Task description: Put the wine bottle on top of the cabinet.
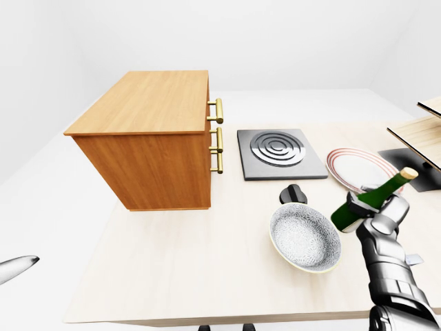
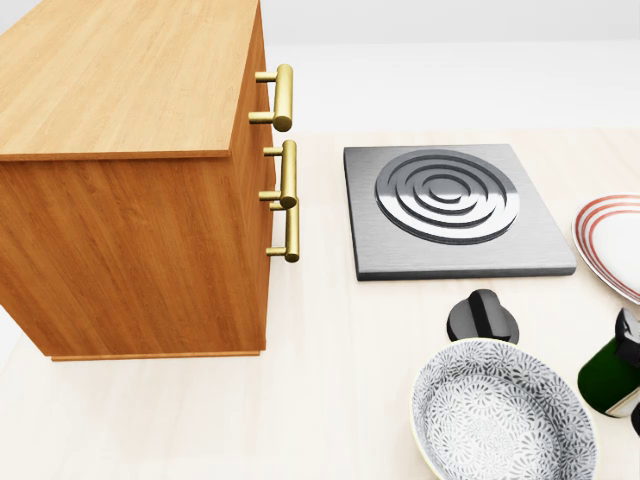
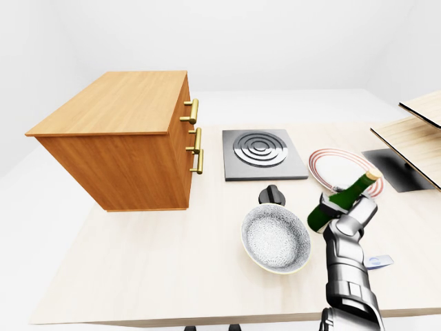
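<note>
The green wine bottle (image 1: 344, 213) stands upright on the table's right side, with its cork end up. My right hand (image 1: 373, 206) is shut on the bottle's body, just right of the patterned bowl. The wooden cabinet (image 1: 153, 138) with brass handles stands at the left of the table, well apart from the bottle, and its flat top (image 2: 120, 75) is bare. In the head view only the bottle's lower part shows at the right edge. A silver tip of my left hand (image 1: 15, 268) pokes in at the left-eye view's lower left.
A steel burner plate (image 1: 279, 153) lies right of the cabinet, with a black knob (image 1: 294, 194) below it. A grey patterned bowl (image 1: 304, 238) sits to the bottle's left. A red-rimmed plate (image 1: 357, 168), a dark mat (image 1: 406, 164) and wooden shelves (image 1: 426, 131) stand at the right.
</note>
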Controlling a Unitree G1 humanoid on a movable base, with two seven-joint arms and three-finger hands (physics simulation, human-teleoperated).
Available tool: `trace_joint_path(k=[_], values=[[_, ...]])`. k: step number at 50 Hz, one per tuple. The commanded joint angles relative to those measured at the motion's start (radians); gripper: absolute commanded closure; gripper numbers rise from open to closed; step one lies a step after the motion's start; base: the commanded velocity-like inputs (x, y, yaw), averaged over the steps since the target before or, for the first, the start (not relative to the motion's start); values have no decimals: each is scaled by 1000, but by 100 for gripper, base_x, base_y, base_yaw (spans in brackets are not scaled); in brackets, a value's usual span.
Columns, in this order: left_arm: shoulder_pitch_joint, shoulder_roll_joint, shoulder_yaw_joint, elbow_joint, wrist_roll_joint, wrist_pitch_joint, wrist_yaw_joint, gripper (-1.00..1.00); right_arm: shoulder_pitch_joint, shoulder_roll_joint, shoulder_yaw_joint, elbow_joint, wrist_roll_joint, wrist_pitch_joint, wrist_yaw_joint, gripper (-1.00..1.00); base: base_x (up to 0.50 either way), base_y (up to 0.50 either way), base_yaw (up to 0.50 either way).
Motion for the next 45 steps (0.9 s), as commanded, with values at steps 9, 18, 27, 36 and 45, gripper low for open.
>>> trace_joint_path(k=[9,18,27,36,45], values=[[-1,0,0,-3,0,0,-1,-100,12,7,4,19,34,0,-15,85,0,0,0],[-1,0,0,-4,0,0,0,-100,19,5,5,-16,14,0,-15,87,0,0,0],[-1,0,0,-6,-1,0,1,-100,24,12,-4,-52,-1,0,-15,90,0,0,0],[-2,0,-3,-4,2,0,2,-100,35,12,-10,-149,-34,0,-15,93,0,0,0],[-3,1,-2,-3,0,0,1,-100,45,16,-34,-256,-66,0,-15,94,0,0,0]])
